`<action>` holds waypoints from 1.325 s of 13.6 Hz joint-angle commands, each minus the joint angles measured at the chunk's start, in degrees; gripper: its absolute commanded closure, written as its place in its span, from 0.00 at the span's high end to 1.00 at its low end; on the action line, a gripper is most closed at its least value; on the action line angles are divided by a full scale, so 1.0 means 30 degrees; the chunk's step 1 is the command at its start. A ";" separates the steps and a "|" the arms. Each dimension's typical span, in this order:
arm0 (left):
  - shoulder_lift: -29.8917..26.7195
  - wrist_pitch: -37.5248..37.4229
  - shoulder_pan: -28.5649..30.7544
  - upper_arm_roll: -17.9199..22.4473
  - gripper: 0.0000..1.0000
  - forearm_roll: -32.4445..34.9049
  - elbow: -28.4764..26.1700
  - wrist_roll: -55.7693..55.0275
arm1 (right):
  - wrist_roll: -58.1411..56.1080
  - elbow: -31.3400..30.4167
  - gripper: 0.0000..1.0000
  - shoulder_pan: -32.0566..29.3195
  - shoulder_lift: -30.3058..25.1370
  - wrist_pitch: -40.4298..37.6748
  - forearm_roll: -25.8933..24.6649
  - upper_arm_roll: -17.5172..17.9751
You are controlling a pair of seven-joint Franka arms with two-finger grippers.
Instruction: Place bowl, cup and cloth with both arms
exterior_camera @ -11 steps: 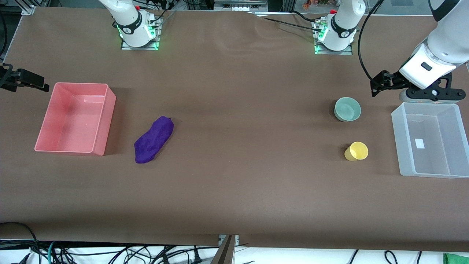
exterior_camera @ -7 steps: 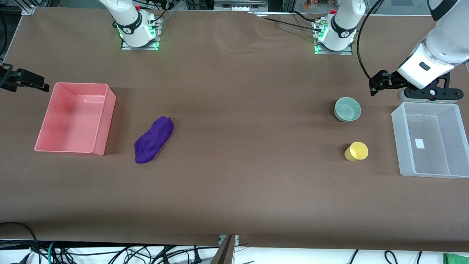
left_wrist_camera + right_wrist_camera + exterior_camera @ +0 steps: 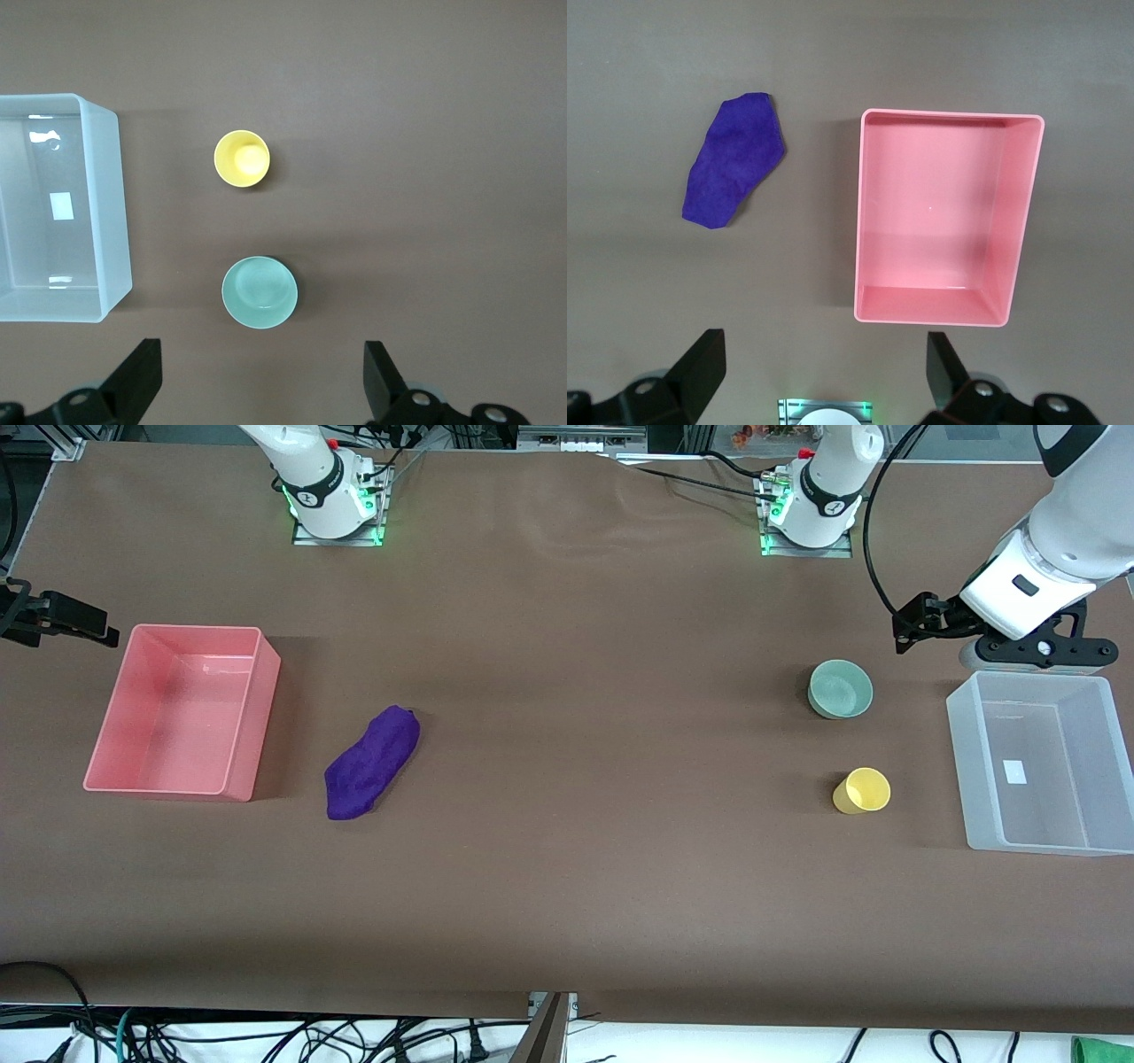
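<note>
meanwhile both arms hover, fingers [image 3: 142,376] spread; bowl [image 3: 840,688], cup [image 3: 862,790], cloth [image 3: 372,762] untouched.

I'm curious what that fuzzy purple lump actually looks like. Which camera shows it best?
The right wrist view shows the deep purple fuzzy cloth best: seen from straight above, large, its whole outline clear, beside the pink plastic bin. The front view shows it whole but smaller, lying flat on the brown table. The left wrist view does not show it.

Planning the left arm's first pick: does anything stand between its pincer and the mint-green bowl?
Nothing visible does. The left pincer hangs open above bare table beside the bowl. The cup stands apart, nearer the front camera, and the clear bin lies off toward the table's end.
</note>
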 commanded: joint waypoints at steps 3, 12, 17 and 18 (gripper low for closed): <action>0.0533 -0.1112 -0.0031 0.0082 1.00 0.0229 0.0499 0.0223 | 0.0156 0.0465 1.00 0.0337 0.0228 -0.0322 -0.0298 0.0058; 0.2841 -0.1055 0.0201 0.0111 1.00 0.0404 0.0177 0.0514 | 0.0244 -0.2373 1.00 0.0807 0.0374 0.0115 -0.0799 0.0087; 0.4371 0.1894 0.1135 0.0111 1.00 0.0522 -0.2596 0.2903 | 0.1787 -0.5654 1.00 0.0749 0.0638 0.4039 -0.0010 0.1316; 0.4313 0.3152 0.1982 0.0082 1.00 0.0406 -0.3621 0.4890 | 0.2841 -0.6297 1.00 0.0749 0.0725 0.4826 0.0225 0.1550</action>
